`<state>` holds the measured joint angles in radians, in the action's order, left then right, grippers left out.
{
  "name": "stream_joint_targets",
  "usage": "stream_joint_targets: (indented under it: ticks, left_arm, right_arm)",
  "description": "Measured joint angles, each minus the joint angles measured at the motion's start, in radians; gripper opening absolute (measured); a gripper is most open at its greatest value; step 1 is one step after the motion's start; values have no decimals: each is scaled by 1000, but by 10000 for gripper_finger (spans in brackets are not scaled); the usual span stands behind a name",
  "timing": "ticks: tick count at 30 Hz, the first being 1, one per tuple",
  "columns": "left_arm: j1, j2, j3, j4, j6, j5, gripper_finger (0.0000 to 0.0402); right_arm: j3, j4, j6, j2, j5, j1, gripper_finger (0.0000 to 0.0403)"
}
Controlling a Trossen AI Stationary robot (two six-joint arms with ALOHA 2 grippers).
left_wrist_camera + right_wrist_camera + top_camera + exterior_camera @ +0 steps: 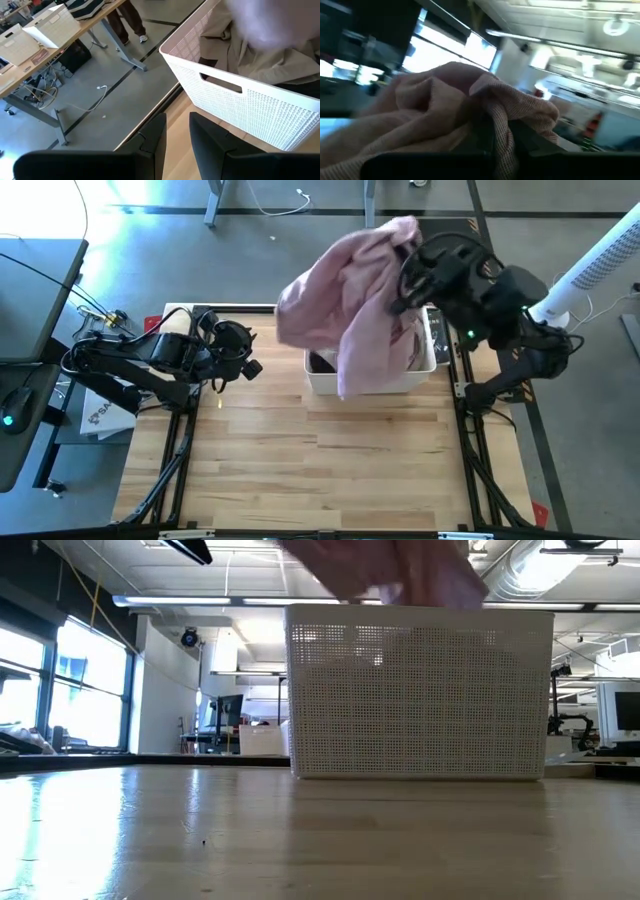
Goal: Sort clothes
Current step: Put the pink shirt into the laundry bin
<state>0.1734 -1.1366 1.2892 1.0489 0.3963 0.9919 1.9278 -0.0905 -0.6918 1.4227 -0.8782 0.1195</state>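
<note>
A light pink garment (345,295) hangs in the air above the white lattice basket (370,380), which stands at the table's far right. My right gripper (410,265) is shut on the garment, high above the basket. In the left wrist view a beige-khaki garment (260,50) and a strip of black cloth (300,87) lie in the basket (240,105). My left gripper (175,135) is open and empty, at the table's far left, short of the basket. The olive-brown garment is the beige-khaki one in the basket. My right gripper holds the pink garment by a bunched fold (490,107) between its two fingers; several layers gather there. The garment is lifted above the basket and spreads toward the table's left (300,310), and one end hangs down over the basket's near wall (352,380).
The wooden table top (320,460) stretches bare in front of the basket. A flat white item (100,415) lies beside the table's left edge. Beyond the table are other desks with boxes (50,27) and a person's legs (130,20).
</note>
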Motion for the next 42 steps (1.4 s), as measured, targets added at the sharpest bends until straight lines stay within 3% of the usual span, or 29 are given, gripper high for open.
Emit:
stream_joint_targets:
  ticks: [5, 7, 10, 13, 15, 21, 25, 31, 37, 42]
  left_arm:
    - [0, 0, 0, 0, 1, -1, 80]
    - [0, 0, 0, 0, 1, -2, 80]
    - [0, 0, 0, 0, 1, -4, 80]
    - [0, 0, 0, 0, 1, -5, 80]
    - [0, 0, 0, 0, 1, -5, 80]
    - [0, 0, 0, 0, 1, -3, 80]
    - [0, 0, 0, -1, 1, -2, 80]
    - [0, 0, 0, 0, 1, -2, 80]
    - [-1, 0, 0, 0, 1, -6, 80]
    - [0, 0, 0, 0, 1, -33, 81]
  right_arm:
    - [1, -61, -62, 21, -158, -81, 12]
    - [-15, -199, 8, 32, -202, -141, 12]
    - [-89, -437, 218, 34, -183, -243, 12]
    - [-214, -614, 438, 33, -75, -337, 12]
    - [-331, -626, 528, 34, 19, -387, 12]
    - [-684, -334, 609, 56, 338, -474, 26]
    - [-752, -290, 647, 115, 509, -493, 31]
    - [-612, -473, 693, 145, 644, -496, 50]
    - [-277, -755, 703, 142, 651, -454, 116]
    - [-10, -1086, 856, 139, 654, -392, 149]
